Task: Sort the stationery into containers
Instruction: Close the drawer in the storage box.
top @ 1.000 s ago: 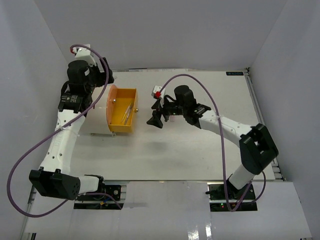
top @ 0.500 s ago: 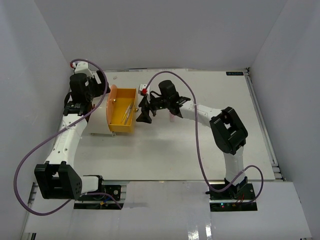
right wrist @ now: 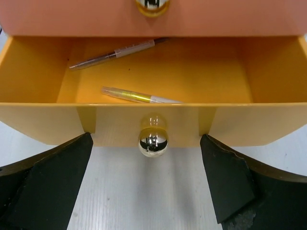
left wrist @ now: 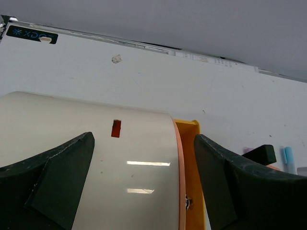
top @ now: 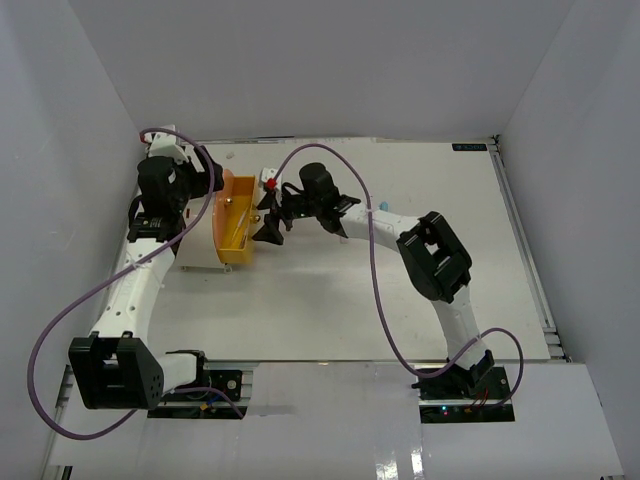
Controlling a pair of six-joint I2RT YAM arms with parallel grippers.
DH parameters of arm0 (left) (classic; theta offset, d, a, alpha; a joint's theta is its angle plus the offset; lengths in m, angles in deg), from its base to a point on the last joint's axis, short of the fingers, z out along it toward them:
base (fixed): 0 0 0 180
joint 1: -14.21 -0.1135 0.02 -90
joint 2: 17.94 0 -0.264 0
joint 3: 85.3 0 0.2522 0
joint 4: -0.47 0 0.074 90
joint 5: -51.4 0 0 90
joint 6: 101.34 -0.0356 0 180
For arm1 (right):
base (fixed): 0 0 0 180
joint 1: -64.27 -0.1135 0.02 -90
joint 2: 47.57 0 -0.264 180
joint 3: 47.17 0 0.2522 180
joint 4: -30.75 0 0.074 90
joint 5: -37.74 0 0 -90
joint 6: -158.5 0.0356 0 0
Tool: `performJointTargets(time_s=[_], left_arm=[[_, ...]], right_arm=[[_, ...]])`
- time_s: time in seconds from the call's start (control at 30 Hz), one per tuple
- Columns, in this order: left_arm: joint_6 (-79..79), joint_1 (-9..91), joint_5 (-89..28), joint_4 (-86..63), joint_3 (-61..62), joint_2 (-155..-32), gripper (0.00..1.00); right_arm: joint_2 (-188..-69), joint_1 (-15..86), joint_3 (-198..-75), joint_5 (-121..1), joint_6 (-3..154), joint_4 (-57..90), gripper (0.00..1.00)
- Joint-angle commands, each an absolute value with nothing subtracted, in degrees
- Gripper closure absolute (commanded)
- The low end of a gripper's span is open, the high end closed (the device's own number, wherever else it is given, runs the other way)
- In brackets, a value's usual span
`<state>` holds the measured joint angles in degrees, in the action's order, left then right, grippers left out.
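In the right wrist view an orange drawer [right wrist: 43, 122] stands pulled out. A yellow pen [right wrist: 139, 96] and a thin dark pen [right wrist: 115, 51] lie inside it. Its brass knob [right wrist: 153, 139] sits between and just ahead of the wide-apart fingers of my open right gripper [right wrist: 153, 191], untouched. From above, the right gripper [top: 268, 226] is at the drawer [top: 236, 222] front. My left gripper [left wrist: 144, 187] hangs open over the cream drum [left wrist: 96, 163], one finger [left wrist: 53, 182] on each side of its top. From above, the left gripper [top: 197, 190] is at the drum's back.
Loose stationery lies on the table right of the drum: a light blue marker [left wrist: 289, 158] and a purple one [left wrist: 247, 151]. The drum's orange face rim [left wrist: 178, 167] carries a second knob [right wrist: 152, 5] above the open drawer. Grey walls close in the white table [top: 400, 300].
My right gripper has swung left across the table up to the drawer front. The drawer now sticks out less from the drum. The left gripper has come down.
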<state>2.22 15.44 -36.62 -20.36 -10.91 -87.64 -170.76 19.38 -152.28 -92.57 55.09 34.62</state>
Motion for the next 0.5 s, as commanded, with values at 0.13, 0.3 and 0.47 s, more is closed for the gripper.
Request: performJointTargets(time_s=[0.13, 0.3, 0.47], left_arm=[[5.7, 15.5, -30.2, -23.8, -14.6, -86.8, 0.05], [6.1, 15.5, -29.5, -23.7, -14.8, -87.2, 0.05], [6.4, 15.5, -28.8, -23.7, -14.9, -87.5, 0.05]], right_arm=[[-175.8, 17.4, -159.6, -91.0, 60.1, 45.1, 0.00], [-179.8, 15.9, -163.4, -90.0, 62.0, 46.4, 0.04], [-180.6, 15.4, -163.8, -87.6, 64.5, 50.0, 0.05]])
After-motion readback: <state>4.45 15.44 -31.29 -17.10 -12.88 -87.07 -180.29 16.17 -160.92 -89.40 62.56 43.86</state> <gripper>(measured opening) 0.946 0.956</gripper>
